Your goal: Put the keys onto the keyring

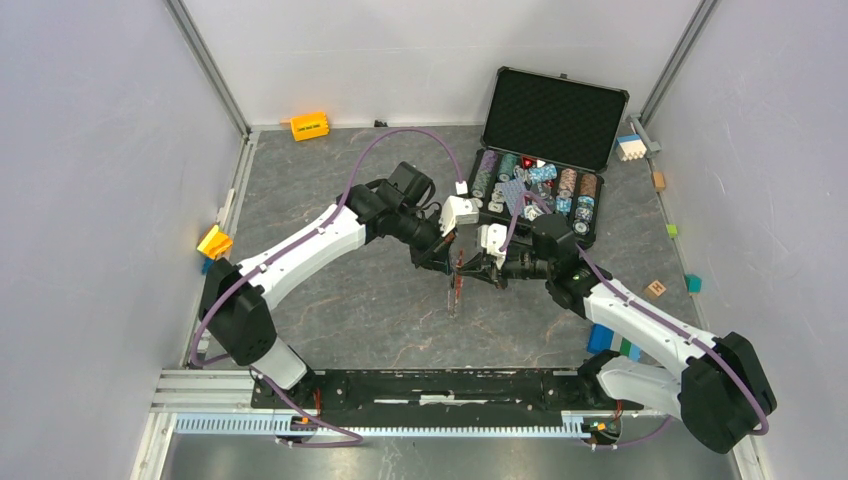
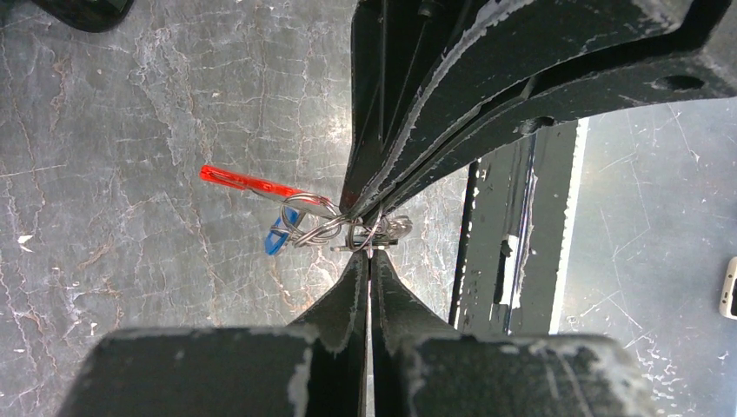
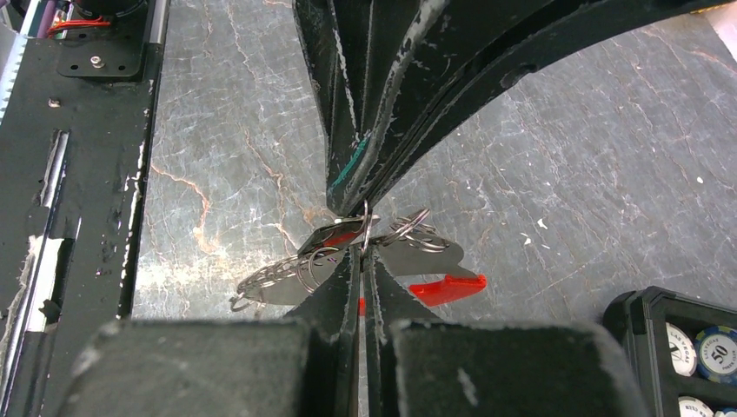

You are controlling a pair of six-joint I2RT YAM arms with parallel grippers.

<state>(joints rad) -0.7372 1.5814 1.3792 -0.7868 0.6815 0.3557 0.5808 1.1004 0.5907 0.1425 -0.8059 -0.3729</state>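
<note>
Left gripper (image 2: 369, 261), right gripper (image 3: 363, 254) pinch keyring (image 2: 252, 182) near case (image 1: 548, 108).

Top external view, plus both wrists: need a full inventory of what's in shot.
keyring: one, silver rings with a red fob, held between the arms over the table centre
keys: count unclear, silver, one with a blue tag, bunched at the rings
case: one, black, open, far right
poker chips: many, mixed colours, in rows in the case
orange block: one, by the far wall
yellow block: one, left edge
small blocks: several, mixed colours, along the right edge
table: one, grey marbled
left end effector: black, shut on the keyring's rings
right end effector: black, shut on the same cluster
</note>
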